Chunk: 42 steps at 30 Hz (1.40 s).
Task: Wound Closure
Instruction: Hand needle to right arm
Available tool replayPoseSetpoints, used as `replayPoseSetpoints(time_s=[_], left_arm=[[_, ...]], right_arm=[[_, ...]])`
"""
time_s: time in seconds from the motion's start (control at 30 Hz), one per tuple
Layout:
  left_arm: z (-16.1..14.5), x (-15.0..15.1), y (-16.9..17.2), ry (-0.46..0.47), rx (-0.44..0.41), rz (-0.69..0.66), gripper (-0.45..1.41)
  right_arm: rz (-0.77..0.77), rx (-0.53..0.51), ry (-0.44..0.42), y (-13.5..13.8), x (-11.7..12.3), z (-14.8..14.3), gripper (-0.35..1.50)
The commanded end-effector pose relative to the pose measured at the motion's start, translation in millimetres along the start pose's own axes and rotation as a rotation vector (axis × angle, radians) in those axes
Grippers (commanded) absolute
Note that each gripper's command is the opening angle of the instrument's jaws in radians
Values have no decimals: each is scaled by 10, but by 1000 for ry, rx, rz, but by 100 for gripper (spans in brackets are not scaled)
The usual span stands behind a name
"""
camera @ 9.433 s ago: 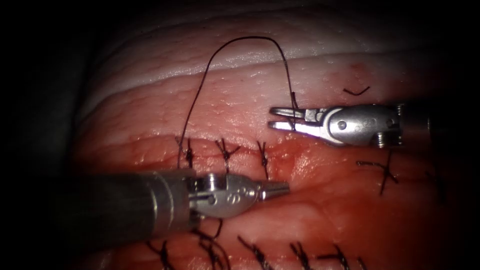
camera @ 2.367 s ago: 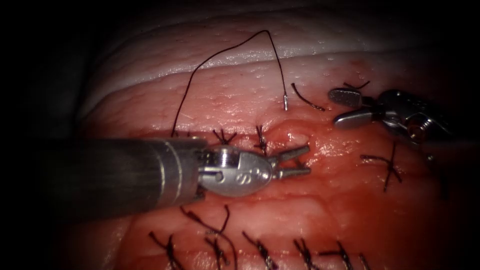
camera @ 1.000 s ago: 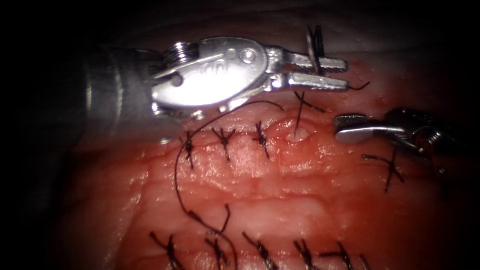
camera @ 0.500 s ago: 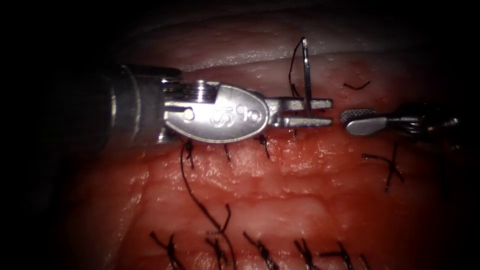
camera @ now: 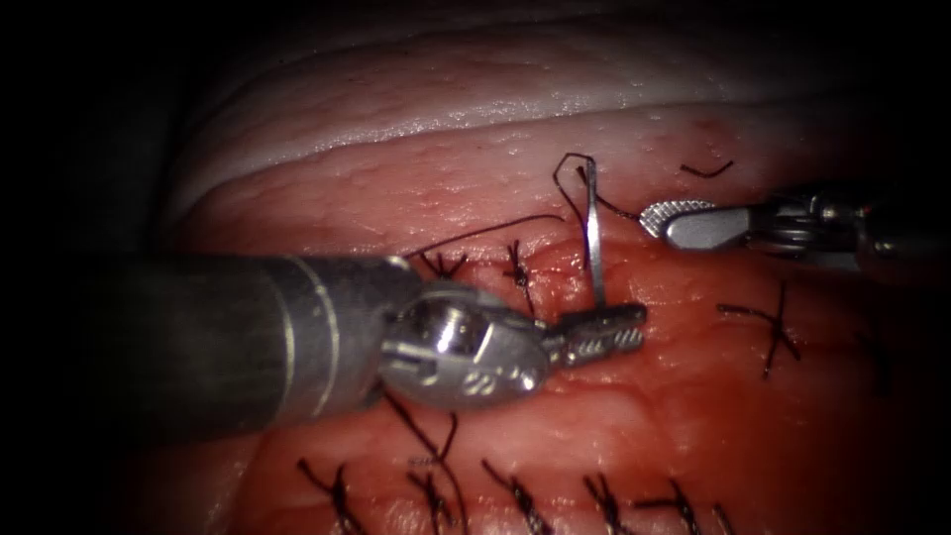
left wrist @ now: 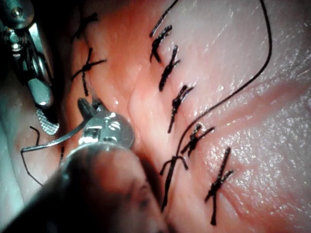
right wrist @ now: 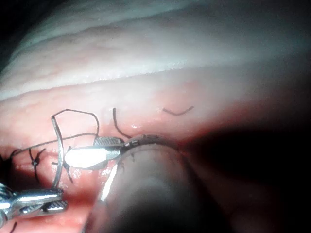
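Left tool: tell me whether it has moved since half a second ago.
Yes. The left tool, holding the needle, has come down from above the row of stitches to below it.

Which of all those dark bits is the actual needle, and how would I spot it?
Start at the big grey-shafted left tool over the red pork tissue. Its shut jaws grip one end of the thin curved steel needle, which stands up from them. Unlike the dark knotted stitches, it is smooth, pale and shiny.

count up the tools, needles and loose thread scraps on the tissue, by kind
tools: 2 (left tool shut on the needle at the end away from its thread; right tool open, holding nothing)
needles: 1, whether it enters the tissue is unclear
loose thread scraps: 2
total: 5
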Motion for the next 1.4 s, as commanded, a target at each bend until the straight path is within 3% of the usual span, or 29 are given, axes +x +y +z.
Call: replayPoseSetpoints(time_s=[0.03,0.3,0.9,1.0,1.03,1.07,1.1,1.2,1.23,1.27,1.37,1.4], left_arm=[[7,-1,1,-12,4,9,-45],[12,0,0,3,6,23,-45],[13,5,1,20,1,35,-45],[13,6,1,21,-5,41,-45],[13,7,1,21,-8,41,-45],[13,7,1,21,-8,41,-45],[12,7,1,23,-12,48,-45],[11,8,1,24,-12,47,-45],[11,8,0,24,-12,46,-33],[11,9,-2,25,-13,44,69],[6,10,-4,37,43,-16,105],[4,11,-3,43,47,-40,106]], right_arm=[[-2,2,0,3,-1,14,125],[1,-6,10,-2,-6,31,126],[-35,-24,-47,-5,-10,58,94],[-41,-36,-57,-5,-10,59,74],[-41,-44,-65,-5,-10,58,-5],[-41,-44,-65,-5,-10,58,-5],[-45,-98,-90,-4,-7,57,-35],[-88,-150,-88,-2,-6,58,-35],[-88,-148,-86,-2,-6,58,-35],[-88,-150,-84,-2,-5,57,-35],[-165,-133,-71,-2,-4,56,-35],[-200,-114,-72,-1,-3,55,-35]])
